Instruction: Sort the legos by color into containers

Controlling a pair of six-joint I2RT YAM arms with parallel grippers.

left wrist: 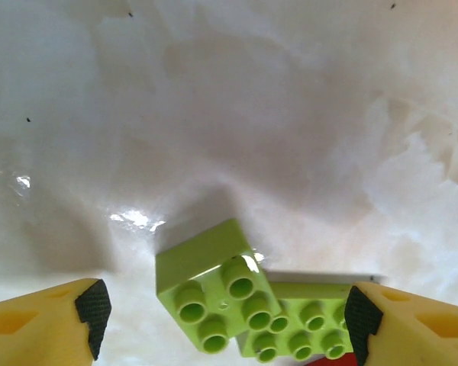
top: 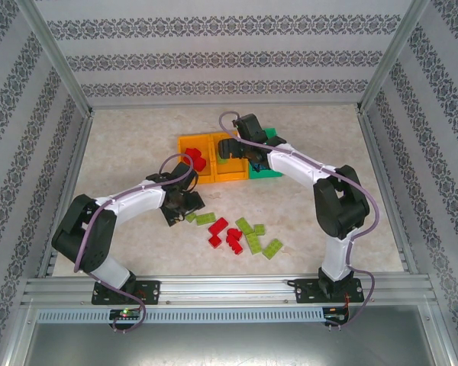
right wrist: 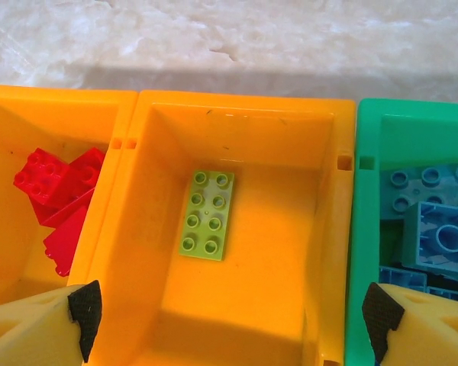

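Loose red and lime green legos (top: 240, 235) lie on the table in front of the containers. My left gripper (top: 175, 207) hangs low over their left end, open. A square lime green brick (left wrist: 214, 282) sits between its fingers (left wrist: 227, 314), touching neither pad, and a longer lime brick (left wrist: 305, 328) lies against it. My right gripper (right wrist: 234, 316) is open above the middle orange bin (right wrist: 244, 103), where one long lime brick (right wrist: 206, 213) lies flat. The left orange bin (right wrist: 53, 95) has red bricks (right wrist: 57, 191). The green bin (right wrist: 412, 110) has blue bricks (right wrist: 431, 221).
The three bins (top: 233, 177) stand side by side at mid-table, partly covered by the right arm. A metal frame and patterned walls enclose the marble-look tabletop (top: 130, 145). A sliver of a red brick (left wrist: 328, 361) shows beside the long lime one.
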